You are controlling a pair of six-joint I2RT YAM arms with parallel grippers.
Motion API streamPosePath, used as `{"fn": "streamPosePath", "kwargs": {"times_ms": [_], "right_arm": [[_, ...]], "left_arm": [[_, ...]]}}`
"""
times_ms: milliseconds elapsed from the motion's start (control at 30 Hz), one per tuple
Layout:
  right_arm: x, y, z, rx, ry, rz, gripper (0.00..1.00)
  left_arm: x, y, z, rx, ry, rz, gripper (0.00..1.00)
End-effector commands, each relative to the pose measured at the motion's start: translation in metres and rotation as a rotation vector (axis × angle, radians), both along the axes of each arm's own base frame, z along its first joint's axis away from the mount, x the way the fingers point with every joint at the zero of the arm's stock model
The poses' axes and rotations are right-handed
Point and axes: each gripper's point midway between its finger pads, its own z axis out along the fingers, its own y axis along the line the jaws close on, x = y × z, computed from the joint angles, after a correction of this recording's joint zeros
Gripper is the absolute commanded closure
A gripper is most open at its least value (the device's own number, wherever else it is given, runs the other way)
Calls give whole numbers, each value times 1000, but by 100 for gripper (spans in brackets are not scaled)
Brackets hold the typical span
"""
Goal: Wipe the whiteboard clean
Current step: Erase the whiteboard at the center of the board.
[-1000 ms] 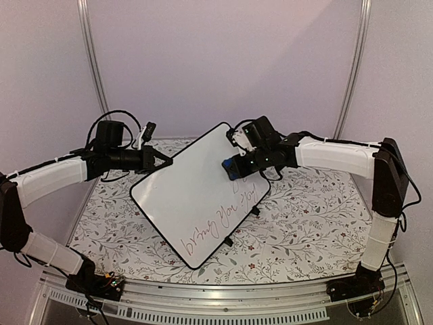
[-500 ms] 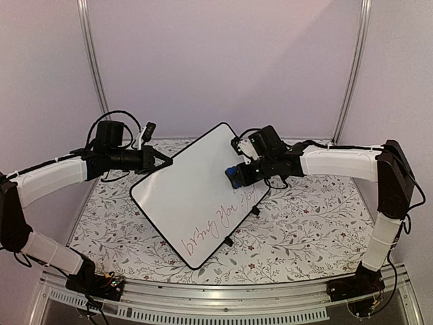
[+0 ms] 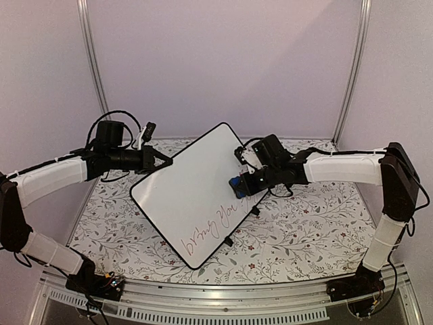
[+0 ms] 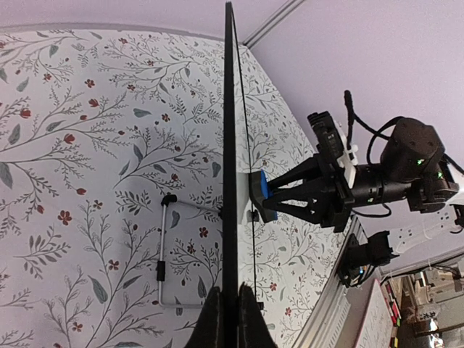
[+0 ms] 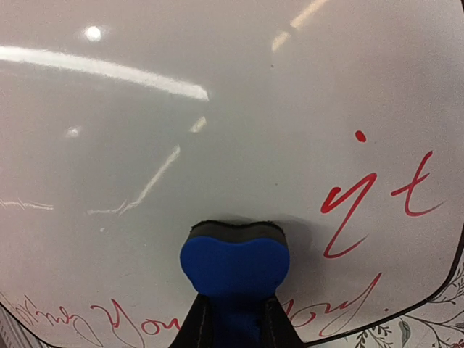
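Note:
The whiteboard (image 3: pixel 186 193) is held tilted above the table, with red handwriting (image 3: pixel 211 229) along its lower part. My left gripper (image 3: pixel 167 161) is shut on its upper left rim; the left wrist view shows the board edge-on (image 4: pixel 230 145) between my fingertips (image 4: pixel 230 296). My right gripper (image 3: pixel 245 181) is shut on a blue eraser (image 3: pixel 235 184), whose dark felt face presses on the board's right side. In the right wrist view the eraser (image 5: pixel 233 262) sits between my right gripper's (image 5: pixel 235 304) fingers on the board (image 5: pixel 217 101), just above red words (image 5: pixel 366 199).
A floral tablecloth (image 3: pixel 304 223) covers the table. The board's wire stand (image 4: pixel 164 246) and small black feet (image 3: pixel 228 241) stick out behind and below it. Metal frame posts (image 3: pixel 352 68) rise at the back corners, and a rail (image 3: pixel 223 298) runs along the near edge.
My right gripper has slid the eraser down the right side of the board toward the red writing. The left arm and the board have stayed still.

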Motion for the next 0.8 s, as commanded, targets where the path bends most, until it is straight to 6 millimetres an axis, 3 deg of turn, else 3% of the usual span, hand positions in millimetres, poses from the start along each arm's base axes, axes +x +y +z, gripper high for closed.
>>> {"fn": "streamPosePath", "kwargs": {"times_ms": [0,367,567,767], "right_arm": [[-32,-11,-34,-82,108,26,95],[-39,-18,-24,-70,102,18,95],[-42,-20,-28,-83,113,18,95],[-37,-19,-15,-78,82,15,95]], "left_arm": [[-1,-3,-7,27,-7,-25,100],[-1,-2,-7,27,-9,-24,100],[-2,-3,-8,27,-6,-26,100],[-1,-3,-8,27,-6,-25,100]]}}
